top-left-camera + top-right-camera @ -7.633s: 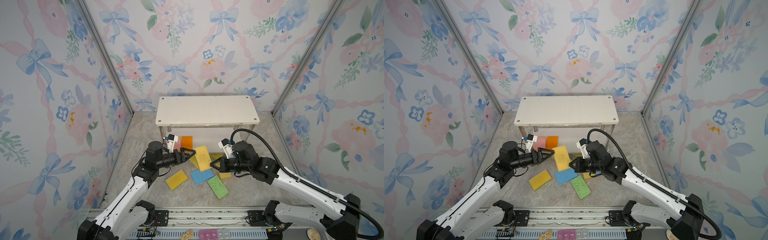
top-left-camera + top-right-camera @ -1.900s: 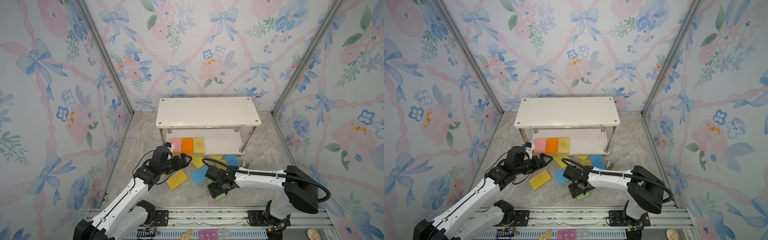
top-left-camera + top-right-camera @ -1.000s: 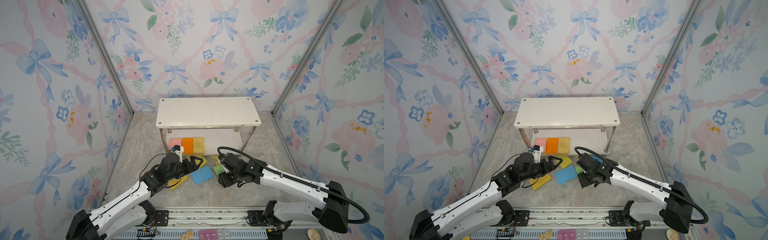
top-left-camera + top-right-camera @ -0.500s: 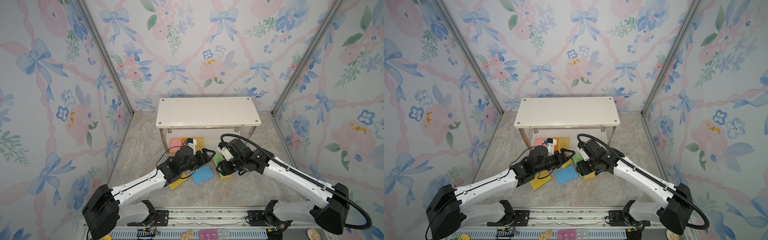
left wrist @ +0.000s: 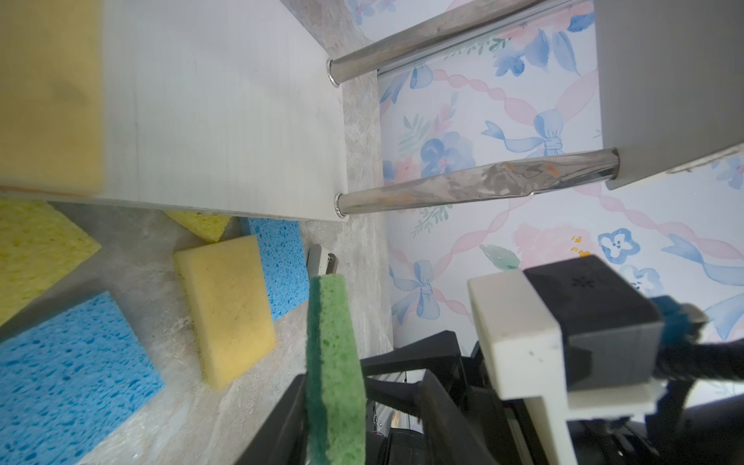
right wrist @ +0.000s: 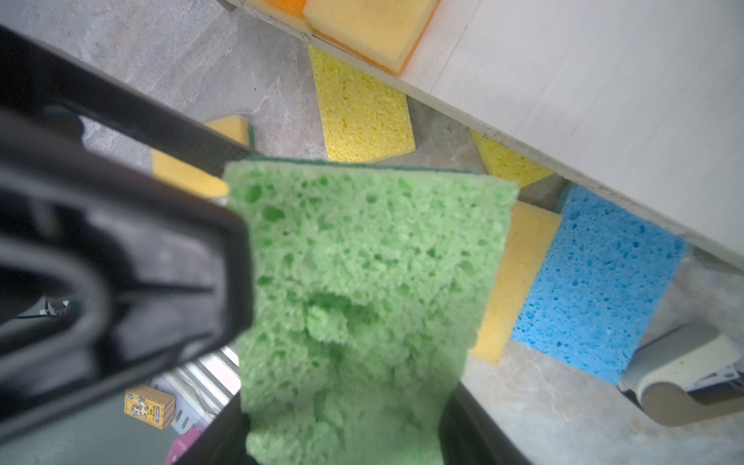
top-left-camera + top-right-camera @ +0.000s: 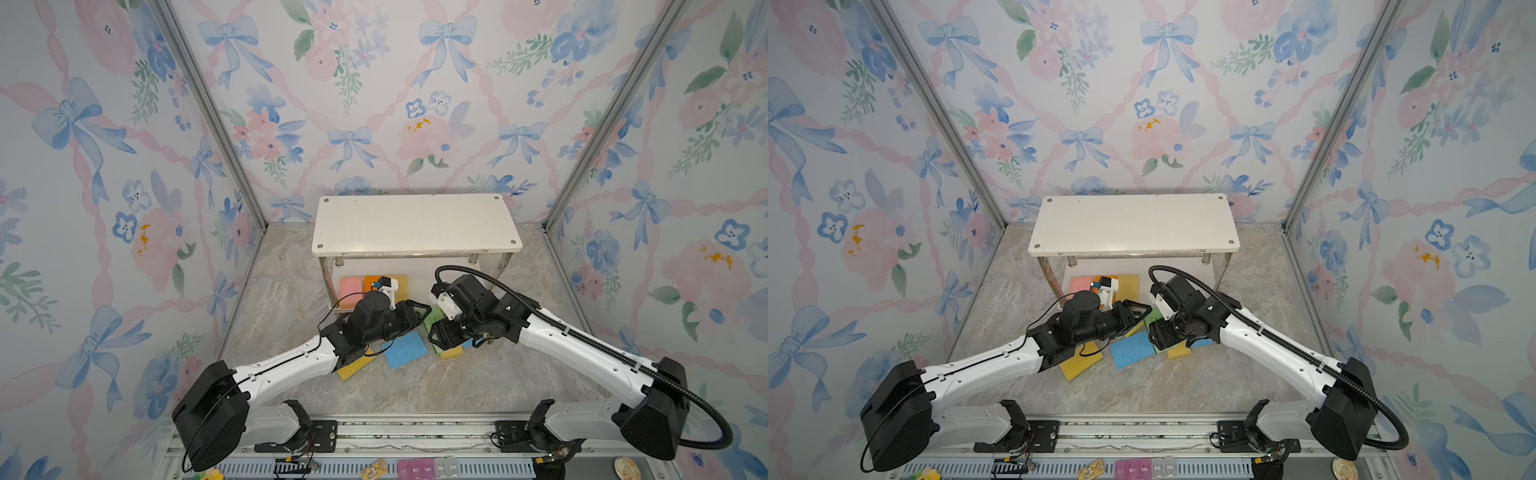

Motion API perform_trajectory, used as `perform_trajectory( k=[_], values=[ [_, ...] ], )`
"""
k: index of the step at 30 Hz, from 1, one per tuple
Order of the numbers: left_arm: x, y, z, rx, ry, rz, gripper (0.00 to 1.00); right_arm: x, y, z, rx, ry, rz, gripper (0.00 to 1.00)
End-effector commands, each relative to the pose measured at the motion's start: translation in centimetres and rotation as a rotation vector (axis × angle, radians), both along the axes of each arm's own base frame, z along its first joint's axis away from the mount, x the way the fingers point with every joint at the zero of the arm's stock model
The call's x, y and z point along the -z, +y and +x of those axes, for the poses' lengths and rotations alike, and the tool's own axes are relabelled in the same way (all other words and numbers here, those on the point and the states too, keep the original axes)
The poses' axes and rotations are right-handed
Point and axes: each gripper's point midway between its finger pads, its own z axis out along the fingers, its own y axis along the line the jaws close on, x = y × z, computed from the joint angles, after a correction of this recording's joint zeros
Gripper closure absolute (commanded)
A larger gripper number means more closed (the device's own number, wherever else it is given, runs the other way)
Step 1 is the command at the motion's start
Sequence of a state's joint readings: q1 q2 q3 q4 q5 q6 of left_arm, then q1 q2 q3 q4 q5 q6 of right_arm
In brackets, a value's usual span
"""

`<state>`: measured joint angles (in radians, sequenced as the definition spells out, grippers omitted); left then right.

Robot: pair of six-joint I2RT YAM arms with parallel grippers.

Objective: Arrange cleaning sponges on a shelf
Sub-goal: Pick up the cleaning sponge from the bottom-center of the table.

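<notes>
My right gripper (image 6: 342, 435) is shut on a green sponge (image 6: 362, 261) and holds it above the floor in front of the shelf (image 7: 415, 224). My left gripper (image 5: 362, 386) straddles the same green sponge (image 5: 332, 362) edge-on. One of its fingers (image 5: 282, 422) lies against the dark green face, and the other stands a gap away. In both top views the two grippers meet at the sponge (image 7: 434, 316) (image 7: 1152, 313). Pink (image 7: 350, 286), orange (image 7: 371, 282) and mustard yellow (image 7: 402, 284) sponges lie in a row on the lower board.
Loose on the marble floor lie a blue sponge (image 7: 405, 349), a mustard yellow sponge (image 7: 353, 365), another mustard one (image 5: 225, 306), a second blue one (image 5: 277, 265) and bright yellow ones (image 6: 362, 116). A small grey clip (image 5: 322, 259) sits by the shelf's metal leg (image 5: 475, 189).
My left arm has swung right to the green sponge and its jaws have narrowed around it. My right arm has raised the sponge a little toward the shelf front.
</notes>
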<state>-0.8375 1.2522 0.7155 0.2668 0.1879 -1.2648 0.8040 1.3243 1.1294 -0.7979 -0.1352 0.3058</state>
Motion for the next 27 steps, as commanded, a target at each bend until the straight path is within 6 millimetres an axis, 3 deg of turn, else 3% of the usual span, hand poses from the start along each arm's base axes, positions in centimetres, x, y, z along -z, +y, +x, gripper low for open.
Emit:
perform_trajectory(
  k=[1,11,12,17,20,27],
  values=[
    [0.3,-0.7,-0.3,0.038,0.001,-0.014,0.64,-1.1,0.1,0.0,0.000,-0.008,0.022,0.36],
    [0.2,-0.2,-0.3,0.027,-0.014,-0.014,0.99,-1.5,-0.6,-0.7,0.012,-0.016,0.023,0.34],
    [1.6,0.3,-0.6,0.024,0.004,0.008,1.00,-1.6,-0.7,-0.7,0.013,-0.017,0.025,0.32],
    [1.6,1.3,-0.5,0.015,-0.009,0.008,1.00,-2.5,-1.5,-1.2,0.024,-0.014,0.031,0.13],
    [1.6,2.6,-0.3,0.006,-0.026,0.006,1.00,-3.7,-2.0,-2.0,0.055,0.042,0.130,0.02],
    [-0.4,5.2,0.0,0.003,-0.065,-0.092,1.00,-5.5,-3.3,-3.7,0.203,0.160,0.432,0.04]
  ],
)
